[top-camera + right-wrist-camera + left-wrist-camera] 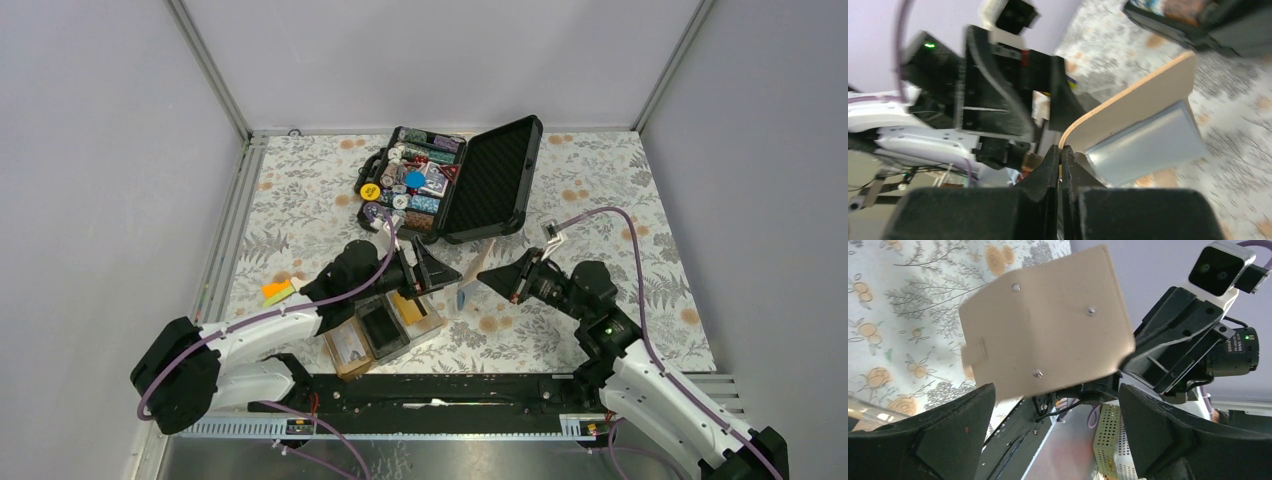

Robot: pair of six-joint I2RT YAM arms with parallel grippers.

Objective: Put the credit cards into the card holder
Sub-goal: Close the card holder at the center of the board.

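Note:
There is a low clear tray near the front edge, with brown, dark and clear compartments. A gold-orange credit card (411, 308) lies in its right compartment. My right gripper (487, 280) is shut on the edge of the card holder, a tan card-sized panel (476, 266), held upright above the table just right of the tray. In the right wrist view the gripper (1061, 151) pinches the tan panel (1140, 97), which carries clear sleeves. My left gripper (447, 272) is open and empty, facing the panel. In the left wrist view this gripper (1055, 390) frames the panel's studded face (1048, 335).
An open black chip case (420, 180) with chips and its foam lid (495, 178) stands at the back centre. A small orange and green pad (278, 291) lies left of the left arm. Grey walls close in the floral cloth on three sides.

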